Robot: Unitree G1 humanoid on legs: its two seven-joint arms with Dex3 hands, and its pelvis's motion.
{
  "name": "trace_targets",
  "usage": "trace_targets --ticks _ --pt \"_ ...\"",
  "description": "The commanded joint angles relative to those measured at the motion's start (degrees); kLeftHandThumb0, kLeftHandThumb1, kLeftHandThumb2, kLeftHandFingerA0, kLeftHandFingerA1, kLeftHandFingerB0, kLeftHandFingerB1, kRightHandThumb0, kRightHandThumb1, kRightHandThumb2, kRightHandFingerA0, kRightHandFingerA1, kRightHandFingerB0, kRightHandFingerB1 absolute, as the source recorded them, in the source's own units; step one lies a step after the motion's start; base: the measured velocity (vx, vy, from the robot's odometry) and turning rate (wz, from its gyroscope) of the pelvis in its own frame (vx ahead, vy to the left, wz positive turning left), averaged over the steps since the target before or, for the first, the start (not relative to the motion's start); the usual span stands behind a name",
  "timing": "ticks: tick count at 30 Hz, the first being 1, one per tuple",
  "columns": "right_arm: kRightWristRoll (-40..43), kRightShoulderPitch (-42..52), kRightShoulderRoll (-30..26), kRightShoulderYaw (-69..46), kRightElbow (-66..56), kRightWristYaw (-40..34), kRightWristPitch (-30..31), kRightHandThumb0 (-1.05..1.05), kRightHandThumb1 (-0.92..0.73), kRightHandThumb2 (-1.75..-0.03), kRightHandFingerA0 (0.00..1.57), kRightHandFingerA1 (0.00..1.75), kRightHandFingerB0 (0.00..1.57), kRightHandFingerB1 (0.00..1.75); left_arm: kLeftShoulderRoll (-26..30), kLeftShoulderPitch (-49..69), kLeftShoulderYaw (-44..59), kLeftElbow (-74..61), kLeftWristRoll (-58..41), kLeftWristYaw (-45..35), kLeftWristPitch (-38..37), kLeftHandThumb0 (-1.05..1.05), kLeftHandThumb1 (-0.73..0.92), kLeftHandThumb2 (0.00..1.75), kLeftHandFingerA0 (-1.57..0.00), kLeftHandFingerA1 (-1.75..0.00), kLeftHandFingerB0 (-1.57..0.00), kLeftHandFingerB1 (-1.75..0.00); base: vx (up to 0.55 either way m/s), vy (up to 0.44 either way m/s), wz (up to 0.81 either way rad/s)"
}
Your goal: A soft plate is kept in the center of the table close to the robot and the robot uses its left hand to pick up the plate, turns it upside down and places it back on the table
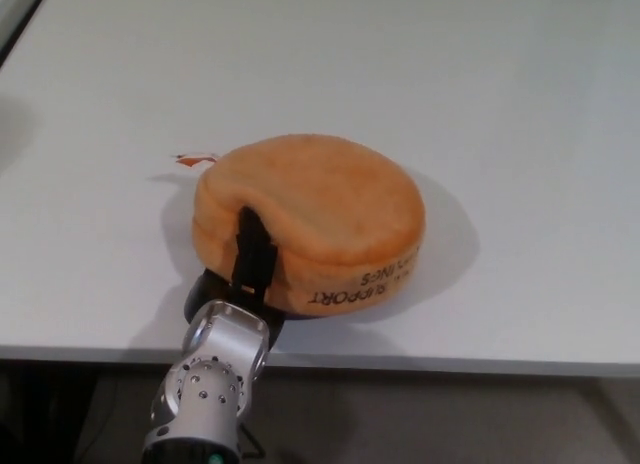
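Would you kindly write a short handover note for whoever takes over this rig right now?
Left hand: shut on the orange soft plate, one black finger pressed over its near-left rim.
Right hand: not in view.
Plate: near the front edge of the white table, roughly centred, domed side up with printed lettering upside down along its near rim, so it looks flipped. It sits low; whether it fully rests on the table cannot be told.
Done: pick-up and, apparently, the turn-over.
Left: settle the plate on the table if needed, open the hand, withdraw the arm.
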Motion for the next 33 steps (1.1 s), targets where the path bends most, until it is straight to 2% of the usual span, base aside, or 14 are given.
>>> trace_targets --ticks 1,2,4,5,6,8,12,16,19,25,27,31,32,33 --pt "1.0 2.6 -2.8 0.3 -5.3 0.3 5.2 -0.70 -0.77 -0.64 0.65 0.45 0.28 0.33 -21.9 1.2 -0.9 0.4 -5.2 9.2 2.5 -0.42 0.56 0.92 -1.25 -1.42 -0.45 -0.66 0.00 0.000 0.00" --pt "1.1 2.5 -2.8 0.4 -5.0 0.5 5.0 -0.71 -0.77 -0.64 0.64 0.45 0.28 0.33 -22.0 1.2 -1.3 0.4 -5.3 9.2 2.8 -0.32 0.68 0.67 -0.98 -1.75 -0.57 -0.72 0.00 0.000 0.00" --pt "1.0 2.8 -2.8 0.4 -5.5 0.5 5.3 -0.70 -0.78 -0.64 0.63 0.46 0.28 0.34 -22.7 1.3 -2.7 0.8 -4.8 8.9 2.9 -0.30 0.67 0.66 -0.97 -1.75 -0.53 -0.66 0.00 0.000 0.00" --pt "0.8 2.9 -3.0 0.4 -5.8 0.4 5.5 -0.70 -0.78 -0.64 0.62 0.46 0.27 0.34 -23.2 1.3 -3.0 1.0 -4.9 9.0 2.6 -0.41 0.53 0.90 -1.24 -1.42 -0.42 -0.65 0.00 0.000 0.00" --pt "1.0 2.9 -2.9 0.3 -5.8 0.4 5.6 -0.69 -0.78 -0.64 0.63 0.46 0.28 0.34 -23.4 1.1 -3.2 1.4 -5.1 9.0 2.5 -0.30 0.68 0.66 -0.95 -1.75 -0.52 -0.77 0.00 0.000 0.00" --pt "1.7 2.8 -2.8 0.2 -5.8 0.7 6.0 -0.68 -0.77 -0.64 0.63 0.46 0.28 0.34 -23.8 0.5 -3.5 2.3 -5.5 8.9 3.0 -0.41 0.54 0.92 -1.23 -1.43 -0.68 -1.04 0.00 0.000 0.00" --pt "2.1 3.0 -2.5 0.4 -5.9 0.8 7.1 -0.64 -0.78 -0.64 0.63 0.45 0.28 0.33 -24.9 0.4 -5.8 3.6 -5.1 8.1 3.6 -0.45 0.53 0.91 -1.25 -1.46 -0.68 -1.11 0.00 0.000 0.00" --pt "1.4 3.3 -2.5 0.4 -6.3 0.2 7.6 -0.56 -0.83 -0.66 0.64 0.44 0.29 0.33 -25.7 0.0 -7.2 4.5 -5.2 7.4 2.7 -0.33 0.68 0.67 -0.97 -1.75 -0.48 -0.80 0.00 0.000 0.00" --pt "1.2 3.2 -2.6 0.4 -6.2 0.3 7.3 -0.55 -0.84 -0.66 0.62 0.45 0.28 0.33 -25.4 0.0 -7.6 4.3 -6.2 7.1 2.8 -0.33 0.69 0.64 -0.95 -1.75 -0.51 -1.33 0.00 0.000 0.00" --pt "1.7 3.5 -2.6 0.4 -6.6 0.6 8.0 -0.55 -0.82 -0.66 0.64 0.44 0.28 0.32 -24.5 1.0 -8.2 4.1 -8.0 5.5 3.2 -0.41 0.53 0.95 -1.19 -1.37 -0.67 -0.96 0.00 0.000 0.00" --pt "1.6 3.5 -2.6 0.5 -6.6 0.6 7.9 -0.57 -0.83 -0.66 0.63 0.45 0.28 0.33 -24.2 1.1 -8.6 4.0 -8.1 5.4 3.2 -0.33 0.66 0.64 -0.94 -1.75 -0.57 -1.01 0.00 0.000 0.00" --pt "1.4 3.1 -2.7 0.3 -6.3 0.6 7.2 -0.58 -0.83 -0.66 0.64 0.45 0.28 0.34 -23.8 1.2 -8.9 4.1 -8.8 4.3 2.7 -0.34 0.66 0.67 -0.93 -1.75 -0.42 -0.88 0.00 0.000 0.00" --pt "1.4 3.1 -2.7 0.3 -6.4 0.6 7.3 -0.58 -0.83 -0.66 0.64 0.45 0.28 0.34 -23.9 1.3 -8.8 4.0 -9.1 4.3 2.5 -0.46 0.52 0.93 -1.18 -1.38 -0.39 -0.74 0.00 0.000 0.00" --pt "1.6 3.1 -2.6 0.3 -6.3 0.7 7.2 -0.58 -0.83 -0.66 0.65 0.45 0.29 0.34 -23.6 1.5 -8.7 4.1 -9.5 3.9 2.5 -0.34 0.67 0.64 -0.92 -1.75 -0.42 -1.12 0.00 0.000 0.00"
